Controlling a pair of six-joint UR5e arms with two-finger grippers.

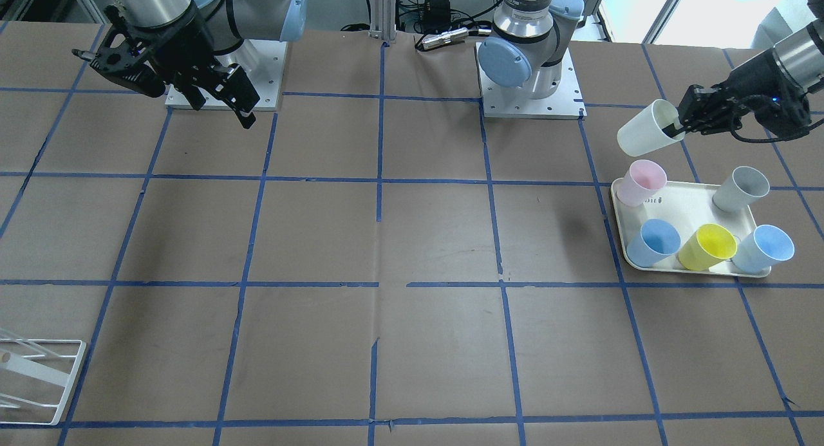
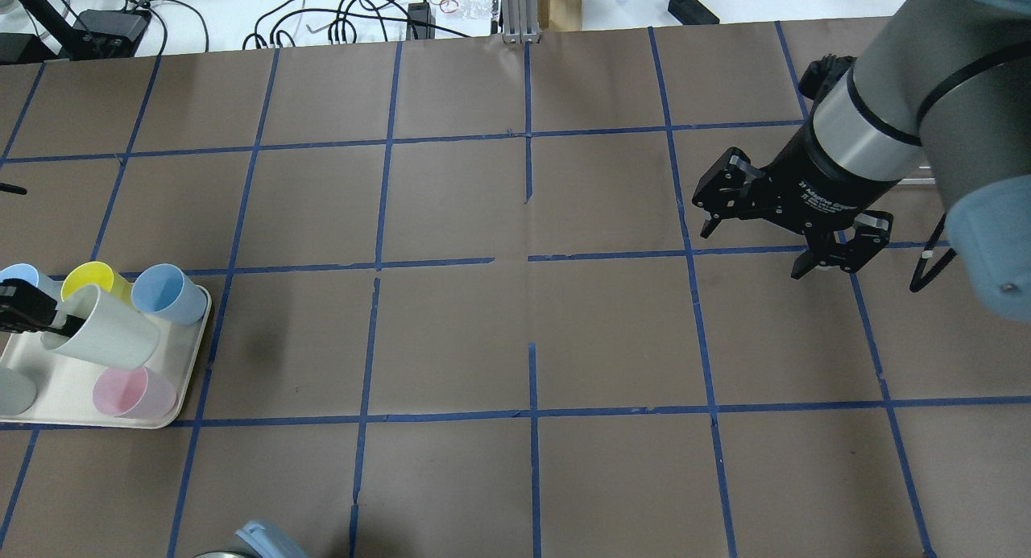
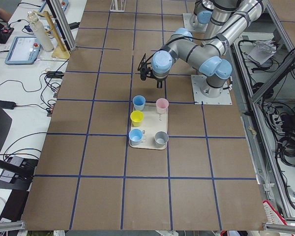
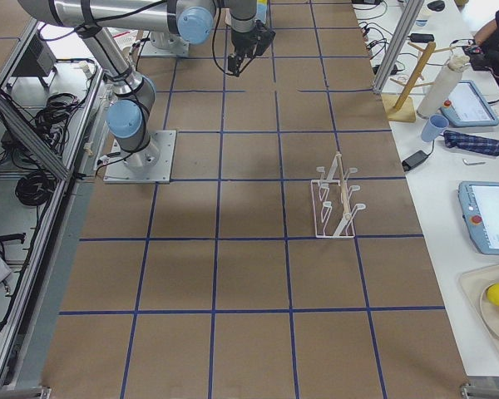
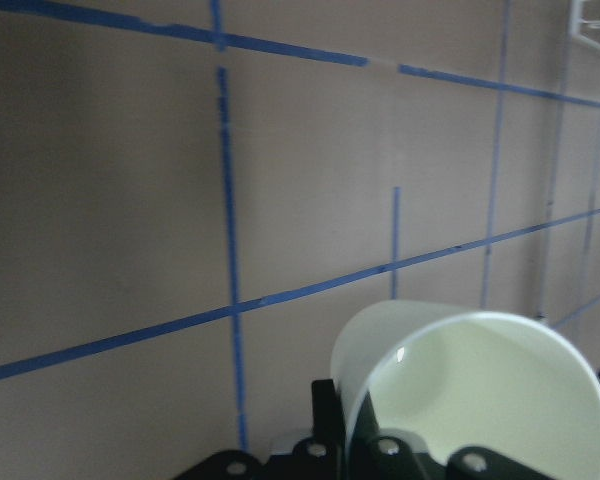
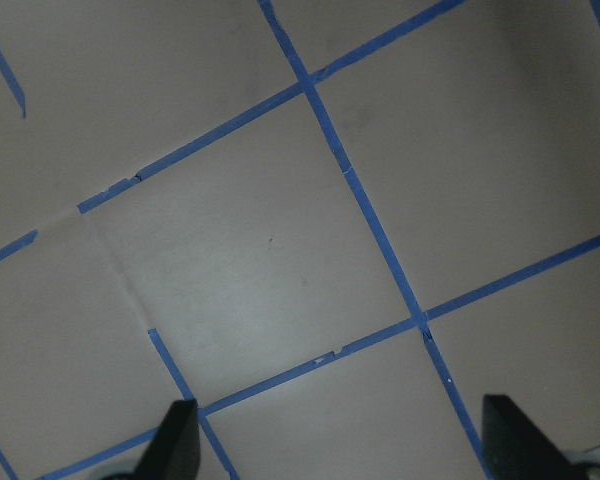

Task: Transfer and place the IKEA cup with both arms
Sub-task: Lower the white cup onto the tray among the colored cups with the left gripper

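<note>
The off-white IKEA cup point(image 1: 646, 137) hangs tilted in the air over the inner end of the white tray point(image 1: 689, 204), just above the pale pink cup point(image 1: 640, 182). My left gripper point(image 1: 677, 121) is shut on its rim, one finger inside and one outside. The overhead view shows the cup point(image 2: 109, 339) and gripper point(image 2: 55, 324) at the far left. The left wrist view shows the cup's open mouth point(image 5: 480, 400). My right gripper point(image 1: 222, 108) is open and empty, above the table near its base; it also shows in the overhead view point(image 2: 751, 252) and the right wrist view point(image 6: 345, 445).
The tray also holds a grey cup point(image 1: 740, 188), a blue cup point(image 1: 653, 243), a yellow cup point(image 1: 707, 246) and a light-blue cup point(image 1: 763, 248). A white wire rack point(image 1: 32, 381) stands on the table to my right, also seen in the exterior right view point(image 4: 337, 199).
</note>
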